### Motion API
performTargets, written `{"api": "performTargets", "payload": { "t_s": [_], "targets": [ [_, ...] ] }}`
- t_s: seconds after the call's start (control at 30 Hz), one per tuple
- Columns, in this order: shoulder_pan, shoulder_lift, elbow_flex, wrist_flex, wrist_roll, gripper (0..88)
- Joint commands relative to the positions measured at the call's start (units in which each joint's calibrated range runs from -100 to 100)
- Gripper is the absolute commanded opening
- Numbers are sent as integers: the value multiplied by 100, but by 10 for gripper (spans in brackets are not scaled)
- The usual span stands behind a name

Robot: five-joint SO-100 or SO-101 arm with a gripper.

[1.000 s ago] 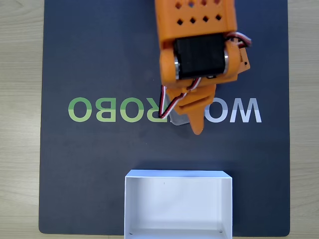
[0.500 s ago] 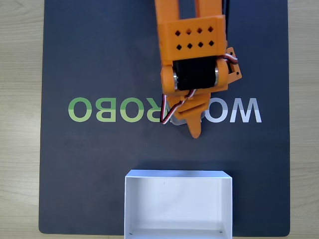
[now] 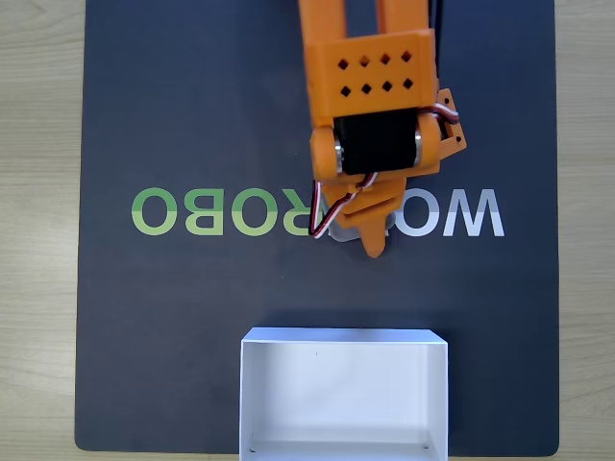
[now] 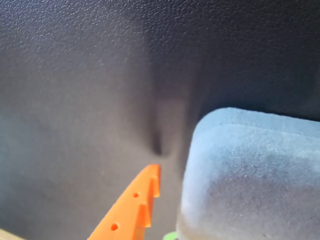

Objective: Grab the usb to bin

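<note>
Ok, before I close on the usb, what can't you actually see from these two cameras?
- Fixed view: the arm covers most of the usb; a grey sliver shows.
- Wrist view: the usb is close, blurred, cut off by the right and bottom edges.
- Hand: one orange finger shows; open or shut is unclear.
- Whether that finger touches the usb.

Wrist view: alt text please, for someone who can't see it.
A grey usb pad with rounded corners lies on a dark textured mat, filling the lower right. One orange toothed finger of the end effector rises from the bottom edge just left of the pad.
</note>
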Motion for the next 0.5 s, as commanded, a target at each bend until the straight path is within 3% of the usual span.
{"api": "performTargets", "payload": {
  "t_s": [0.0, 0.2, 0.47],
  "targets": [
    [37, -24, -95, 24, -16, 320],
    [45, -33, -113, -20, -21, 127],
    [62, -406, -167, 76, 15, 107]
  ]
}}
